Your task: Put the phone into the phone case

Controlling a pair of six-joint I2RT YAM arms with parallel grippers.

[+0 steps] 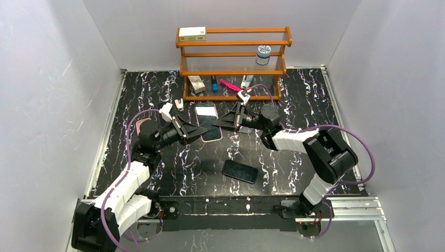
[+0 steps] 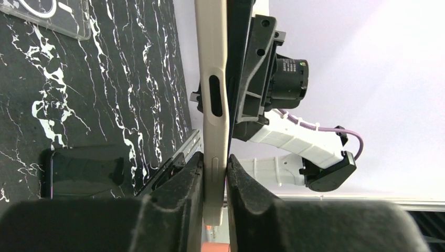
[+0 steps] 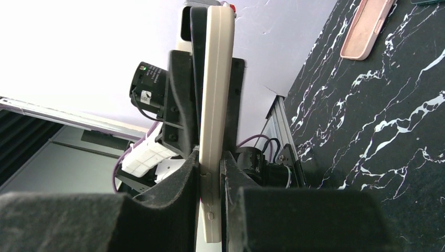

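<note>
A cream phone case (image 1: 212, 129) is held flat above the table between both grippers. Its dark face with a pale rim shows in the top view. My left gripper (image 1: 203, 131) is shut on one end of it; in the left wrist view the case edge (image 2: 215, 94) runs up from between my fingers (image 2: 215, 168). My right gripper (image 1: 230, 119) is shut on the other end; the case edge (image 3: 216, 94) is between those fingers (image 3: 211, 168). A dark phone (image 1: 240, 171) lies flat on the table nearer the arm bases and also shows in the left wrist view (image 2: 84, 170).
A clear case (image 1: 205, 111) lies to the right of the held case, also in the left wrist view (image 2: 52, 16). A pink case (image 3: 367, 29) lies on the table. A wooden shelf (image 1: 233, 52) with small items stands at the back.
</note>
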